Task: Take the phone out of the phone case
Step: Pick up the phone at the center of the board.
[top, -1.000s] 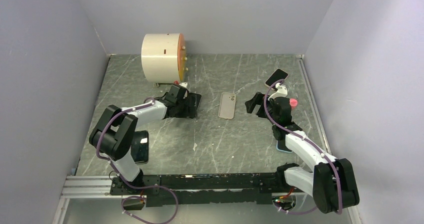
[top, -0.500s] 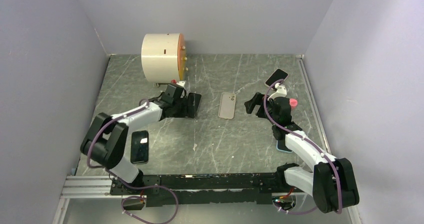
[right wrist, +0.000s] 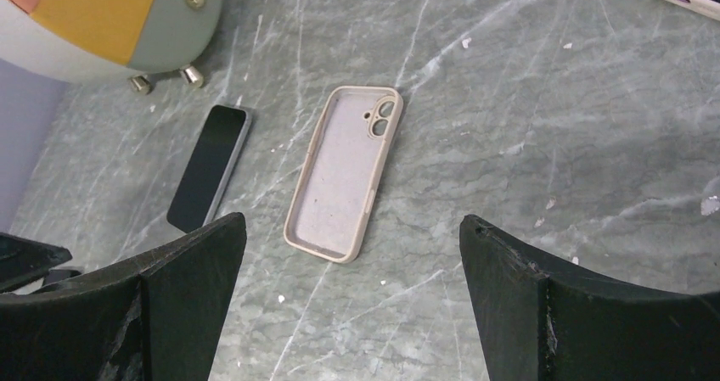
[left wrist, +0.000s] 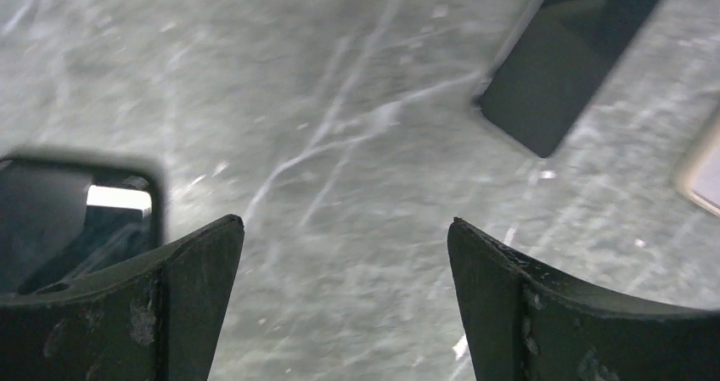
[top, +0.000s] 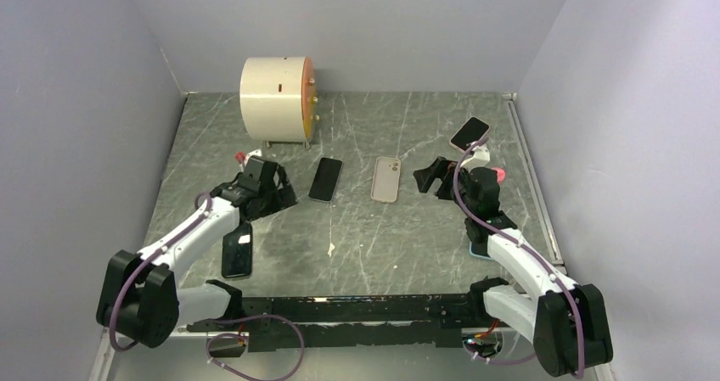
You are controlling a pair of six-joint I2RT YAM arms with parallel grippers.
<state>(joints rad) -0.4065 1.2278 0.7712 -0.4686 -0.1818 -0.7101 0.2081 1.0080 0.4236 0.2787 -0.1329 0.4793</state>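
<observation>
A bare black phone (top: 325, 179) lies face up on the grey table, also seen in the right wrist view (right wrist: 209, 167) and the left wrist view (left wrist: 570, 67). Beside it, to the right, lies an empty beige phone case (top: 386, 179), open side up, which also shows in the right wrist view (right wrist: 343, 172). My left gripper (top: 273, 191) is open and empty, left of the black phone and apart from it. My right gripper (top: 430, 178) is open and empty, right of the case.
A white drum-shaped timer (top: 273, 99) stands at the back left. Another dark phone (top: 237, 249) lies near the left arm. A phone in a light case (top: 469, 132) lies at the back right, and a blue-edged one (top: 480, 249) under the right arm.
My left gripper has let go of the black phone and drawn back to the left and toward the near edge. The phone stays on the table. The right arm has barely moved.
</observation>
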